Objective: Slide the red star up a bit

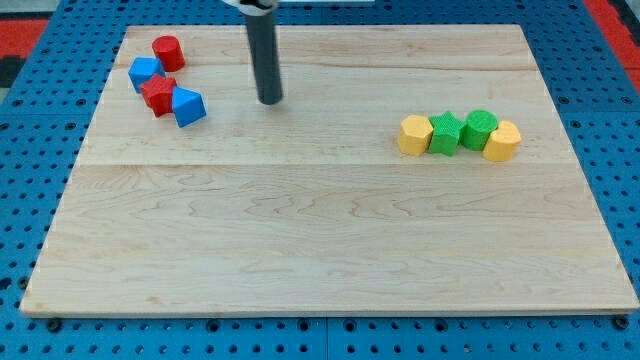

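Note:
The red star [158, 95] lies near the view's top left on the wooden board [320, 230]. It is wedged between a blue block [145, 72] above-left and a blue triangular block [188, 106] to its lower right, touching both. A red cylinder [167, 51] stands just above them. My tip [270, 101] rests on the board to the right of this cluster, about a block's width or two from the blue triangular block, touching nothing.
At the view's right a row of touching blocks lies: a yellow hexagon [413, 135], a green star [444, 133], a green cylinder [479, 129] and a yellow block [502, 141]. Blue pegboard [40, 120] surrounds the board.

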Tool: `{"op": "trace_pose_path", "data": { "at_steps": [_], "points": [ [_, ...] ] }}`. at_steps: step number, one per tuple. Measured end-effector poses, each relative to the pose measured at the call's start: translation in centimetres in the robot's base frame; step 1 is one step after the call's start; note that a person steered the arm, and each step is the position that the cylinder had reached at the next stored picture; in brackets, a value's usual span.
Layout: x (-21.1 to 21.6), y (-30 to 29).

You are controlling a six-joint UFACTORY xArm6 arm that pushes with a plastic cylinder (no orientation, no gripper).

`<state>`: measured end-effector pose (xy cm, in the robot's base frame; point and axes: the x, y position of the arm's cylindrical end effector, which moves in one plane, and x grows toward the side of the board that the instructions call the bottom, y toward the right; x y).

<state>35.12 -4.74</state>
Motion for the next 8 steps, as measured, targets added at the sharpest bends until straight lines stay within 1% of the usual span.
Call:
{"op": "trace_pose_path", "data": {
  "at_steps": [1, 2, 3, 4, 5, 6, 7, 8],
  "points": [
    [9.2, 1.7],
    [16.9, 0.1],
    [22.1, -5.4],
    [25.3, -15.2],
    [25.8, -24.1],
    [25.2, -25.7],
    [18.2, -24.2],
    [8.5, -20.9]
  ]
}}
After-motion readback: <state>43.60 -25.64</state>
